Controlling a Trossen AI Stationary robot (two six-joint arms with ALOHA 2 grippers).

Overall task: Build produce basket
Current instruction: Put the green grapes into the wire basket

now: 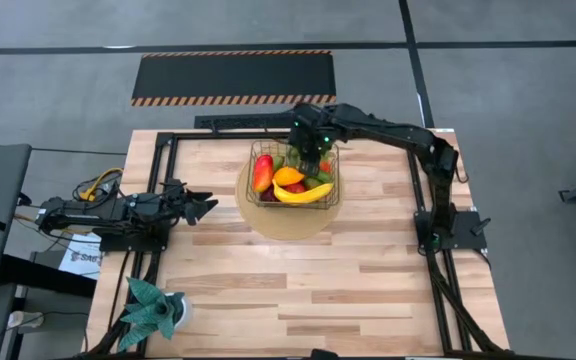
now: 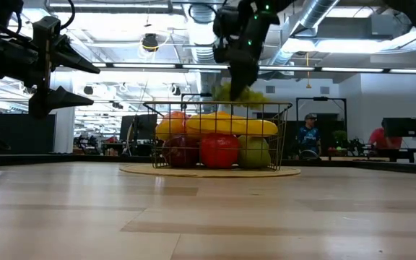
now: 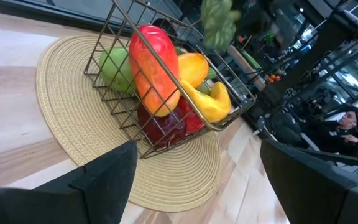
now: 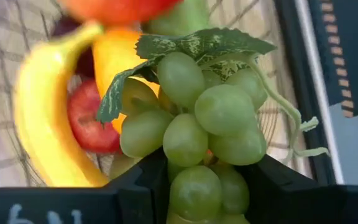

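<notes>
Right gripper (image 1: 320, 160) over far right corner of squarish dark wire-grid basket (image 1: 258, 190), fingers clenched on bunch of green grapes with leaf (image 4: 197, 130), bunch hanging just above rim. Basket sits on round tan woven mat (image 1: 298, 225) at table's far middle. Inside: yellow banana (image 1: 303, 194) along near side, red-orange mango (image 1: 262, 172) at left, orange fruit (image 1: 288, 176) centre, red apples (image 2: 219, 149) low. Left gripper (image 1: 203, 206) well apart at left table edge, fingers spread, nothing held.

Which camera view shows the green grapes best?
The right wrist view: the green grapes fill it, gripped in the right gripper. The low view shows them partly hidden, the left wrist view blurred, the high view barely.
</notes>
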